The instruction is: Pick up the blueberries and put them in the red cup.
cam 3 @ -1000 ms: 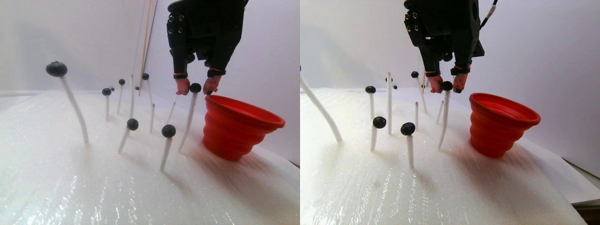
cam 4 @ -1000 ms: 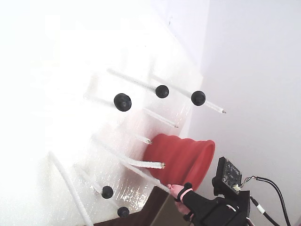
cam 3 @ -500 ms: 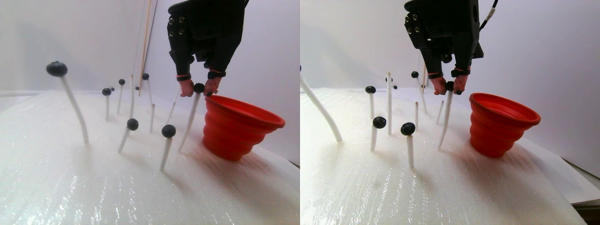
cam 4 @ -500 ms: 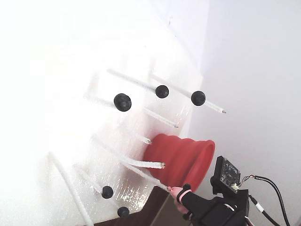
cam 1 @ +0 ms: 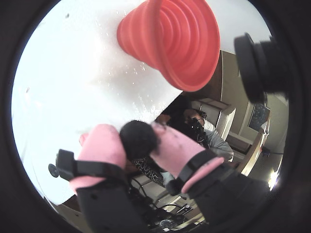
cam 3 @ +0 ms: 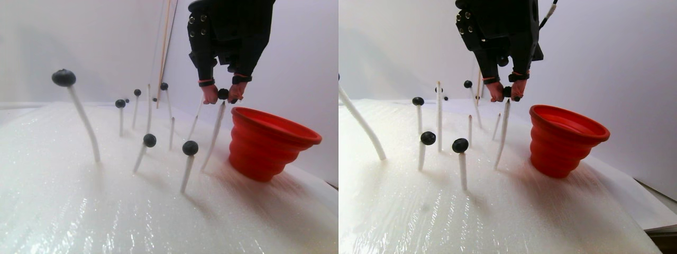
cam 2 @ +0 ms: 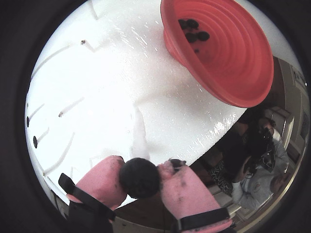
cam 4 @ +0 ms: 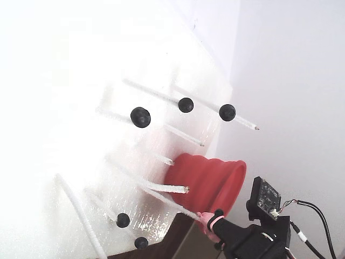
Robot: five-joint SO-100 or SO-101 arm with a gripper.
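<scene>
My pink-tipped black gripper (cam 3: 223, 94) is shut on one blueberry (cam 2: 139, 177), held just above the tip of a bare white rod (cam 3: 216, 129). In a wrist view the same berry (cam 1: 138, 140) sits squeezed between both pink fingers (cam 1: 102, 148). The red cup (cam 3: 270, 143) stands upright to the right of the gripper in the stereo pair view. A wrist view shows a few blueberries (cam 2: 192, 30) inside the cup (cam 2: 233, 63). Several more blueberries (cam 3: 190, 147) sit on rod tips left of the cup, one on a tall bent rod (cam 3: 63, 78). The fixed view shows berries (cam 4: 140, 116) on rods too.
White rods stick up from the glossy white foam bed (cam 3: 106, 211), some bare (cam 3: 172, 129). Thin wooden sticks (cam 3: 166, 42) lean at the back. The foam's edge (cam 2: 204, 145) runs close under the gripper. A black camera body (cam 1: 257, 63) juts in at the right.
The gripper has closed on the blueberry atop the rod beside the cup and lifted it clear of the rod tip. The cup and other berries have not moved.
</scene>
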